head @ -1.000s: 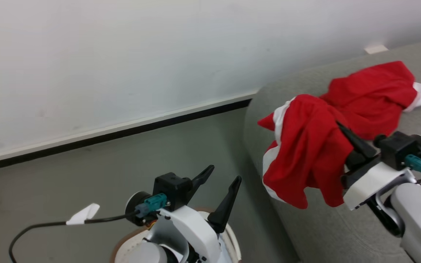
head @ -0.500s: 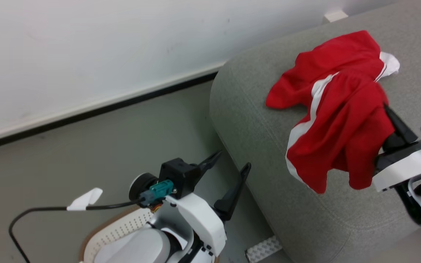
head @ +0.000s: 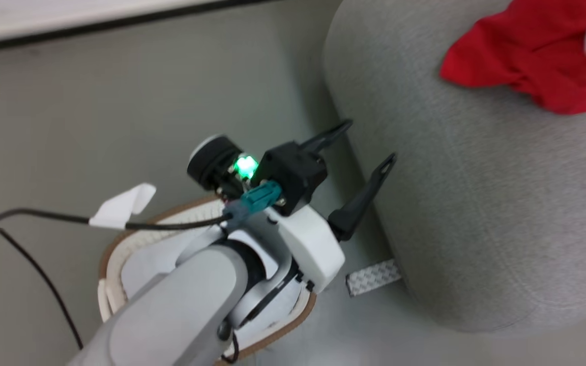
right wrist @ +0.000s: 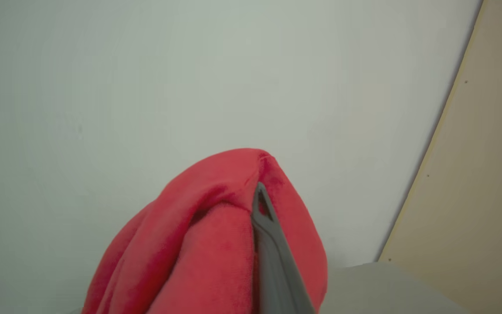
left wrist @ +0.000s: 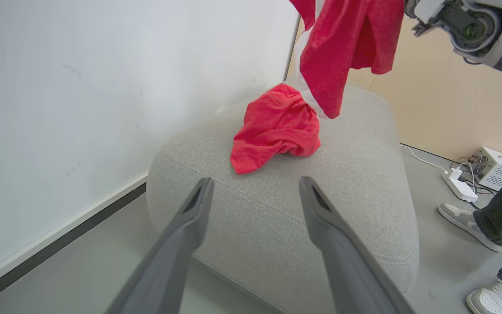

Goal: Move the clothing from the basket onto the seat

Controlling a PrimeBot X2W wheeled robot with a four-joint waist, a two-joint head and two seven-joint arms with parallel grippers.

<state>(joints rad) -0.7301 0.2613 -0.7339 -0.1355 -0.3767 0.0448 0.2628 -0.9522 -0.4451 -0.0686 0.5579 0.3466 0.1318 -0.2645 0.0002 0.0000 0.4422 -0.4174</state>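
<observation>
Above the grey seat (left wrist: 259, 226), our right gripper (right wrist: 257, 198) was clenched on a red garment with white trim (left wrist: 347, 48), which hung in the air. Another red garment (left wrist: 277, 131) lay crumpled on the seat, so we judged that one delivered. Our left gripper (head: 370, 140) stood released and empty beside the seat. Its arm hid most of the basket (head: 111, 249), so we could not tell whether more clothing lay inside. Lowering and releasing the hanging piece was left to do.

left gripper (head: 370, 140): jaws wide apart, low | right gripper (right wrist: 257, 192): clamped tight, apparently raised high
</observation>
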